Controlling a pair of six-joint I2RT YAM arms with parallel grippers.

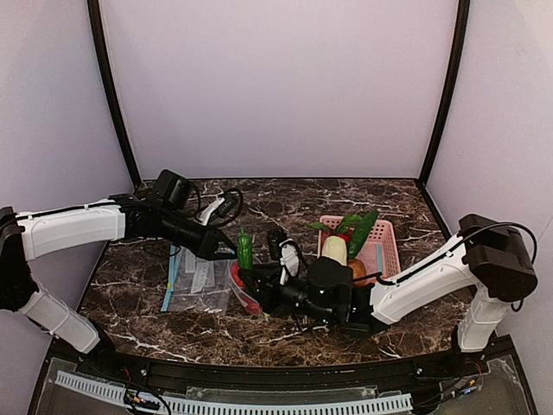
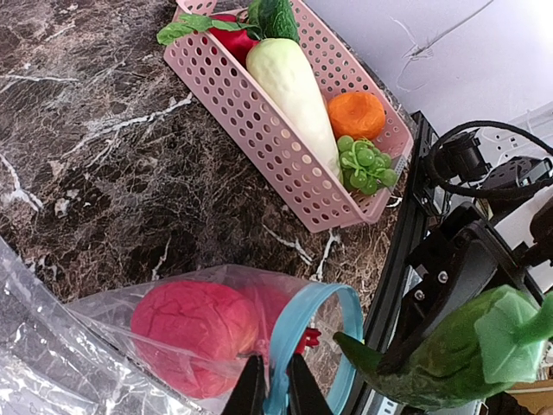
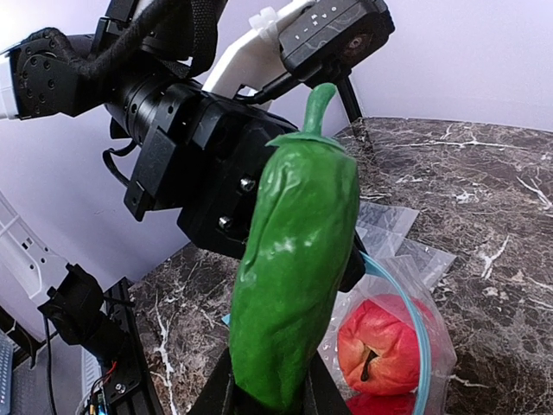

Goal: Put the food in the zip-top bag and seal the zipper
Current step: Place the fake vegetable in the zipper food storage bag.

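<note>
**Over the bag's open mouth, a green pepper waits to go in**

Near the middle of the dark marbled bench [image 1: 130, 285], the right fingers [image 3: 218, 393] are clamped on the lower end of the green pepper [image 3: 298, 251]. They hold it upright just beside the clear bag [image 2: 229, 281]. The left fingers [image 2: 252, 391] are pinched narrow on the zipper [image 2: 278, 363], the light blue strip. They lift one lip so that the mouth stands open in a loop. Two red fruits [image 2: 194, 333] appear to sit inside the bag already, one partly behind the other. In the left wrist view, the pepper's dark tip hangs close to the loop but has not entered it.

Loading looks two-thirds done, with the pepper the last piece to go in and the sealing not yet begun. The next move calls for tipping the pepper toward the mouth and feeding it in lengthwise past the fruits. The left grip needs to hold the lip up until the pepper is let go. The strip then has to be pressed shut along its full width.

Spare bags [image 1: 194, 281] lie flat under the left arm. Well apart to the right, a pink basket [image 1: 386, 251] holds the white radish [image 1: 334, 249] and the orange fruit [image 2: 356, 114].
</note>
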